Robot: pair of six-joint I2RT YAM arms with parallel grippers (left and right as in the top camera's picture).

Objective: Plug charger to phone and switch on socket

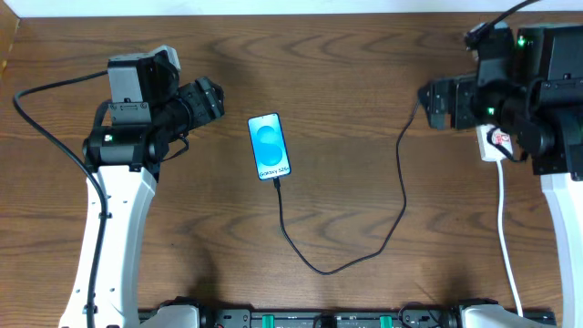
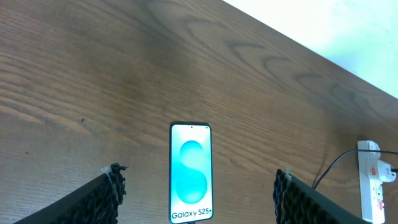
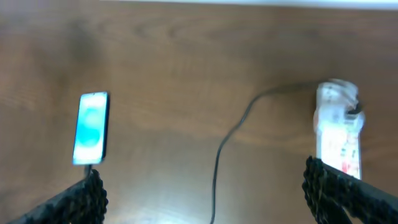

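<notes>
One slim rectangular smartphone with a lit blue-cyan screen (image 1: 270, 146) lies flat, screen up, near the middle of the brown wooden table (image 1: 346, 55). We note that the long thin black charger cable (image 1: 319, 268) meets the smartphone's lower edge. The plug tip appears seated there, though the joint is too small to confirm. From that edge the charger cable loops toward the robot's side of the table, then rises to the long narrow white power strip (image 1: 496, 144) at the right, ending at a white adapter (image 3: 336, 94) on its far end. In the overhead view the black right arm (image 1: 547, 82) covers much of the power strip. Red switch marks (image 3: 341, 149) show in the right wrist view, but blur prevents us from reading whether the switch is on.

The left fingers (image 2: 102, 199) are spread wide and empty, apart from the smartphone and aimed toward it. The right fingers (image 3: 339, 193) are likewise wide and hold nothing, near the power strip. We judge this placement purposeful: the right side is nearest the switch, so pressing falls to it. Plugging looks complete; switching remains unverified.
</notes>
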